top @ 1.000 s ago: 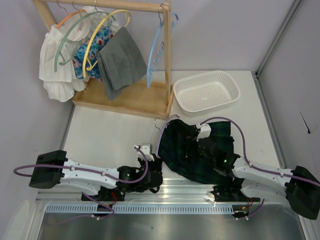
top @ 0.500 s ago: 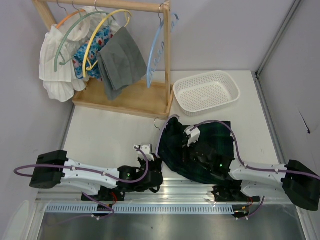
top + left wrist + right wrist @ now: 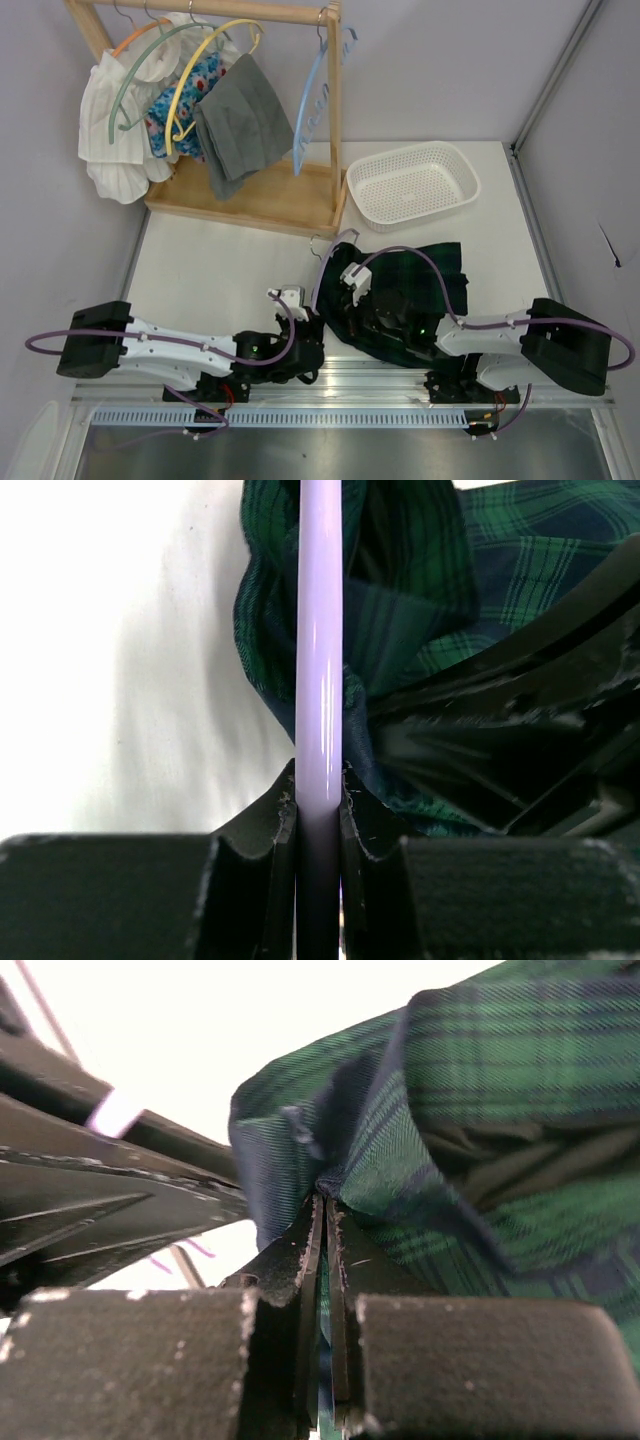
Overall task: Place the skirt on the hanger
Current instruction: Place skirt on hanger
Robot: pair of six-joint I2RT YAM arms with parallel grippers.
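1. We see a white bench (image 3: 220,270) boxed in by pale walls.
2. At eleven o'clock, a wooden rack (image 3: 268,205) carries hung clothes.
3. Near six o'clock, our left fingers (image 3: 262,825) pinch the lilac hanger (image 3: 320,630).
4. The plaid skirt (image 3: 452,262) lies just right of centre, touching that hanger. Our right fingers (image 3: 285,1260) are pressed together on its edge.
5. At one o'clock sits a white basket (image 3: 412,183).

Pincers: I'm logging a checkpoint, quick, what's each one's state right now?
Left pincer: shut on the lilac hanger.
Right pincer: shut on the plaid skirt.
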